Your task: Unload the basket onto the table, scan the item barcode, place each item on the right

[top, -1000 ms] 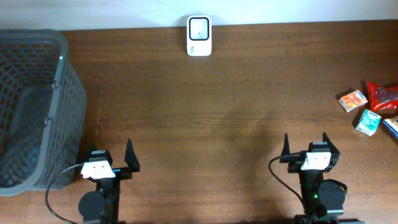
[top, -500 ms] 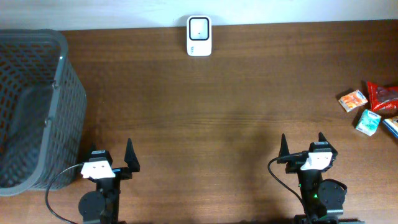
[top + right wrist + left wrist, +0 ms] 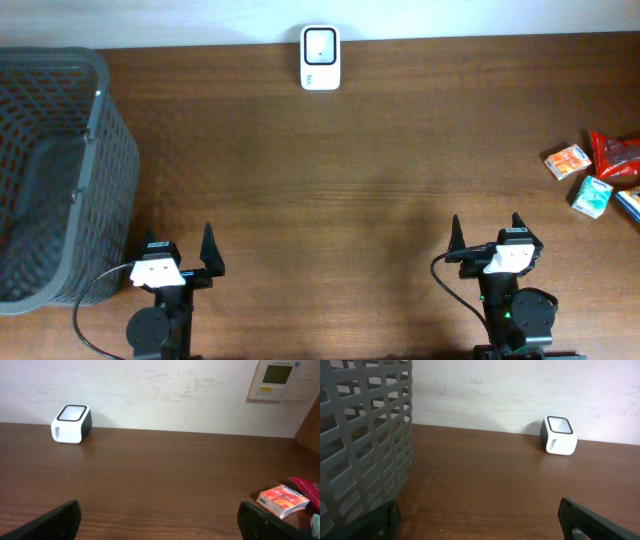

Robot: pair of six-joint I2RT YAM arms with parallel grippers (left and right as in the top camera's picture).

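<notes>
Two arms sit folded at the near edge of the table (image 3: 350,200), both pointing toward the far wall (image 3: 150,390). Your left tool (image 3: 178,240) is near the left corner and your right tool (image 3: 488,228) is near the right. Both tools have their jaws wide apart and hold nothing. In each wrist view you only see the dark fingers (image 3: 592,522) at the bottom corners, well above the wood.

The packs sit at the table's right edge, well apart from the right tool and off to its right. There is an orange pack (image 3: 567,161), a red pack (image 3: 615,153) just beside it, and a teal pack (image 3: 592,197) nearer you. A blue thing (image 3: 631,203) is cut off by the frame.

The white scanner (image 3: 320,58) stands at the far edge against the wall, about mid-table and well apart from both tools, with its dark window tilted up.

A gray mesh basket (image 3: 100,110) takes the left side. Its wall is close on the left tool's left and fills that side of the left wrist view. A wall panel (image 3: 277,380) hangs at the upper right.
</notes>
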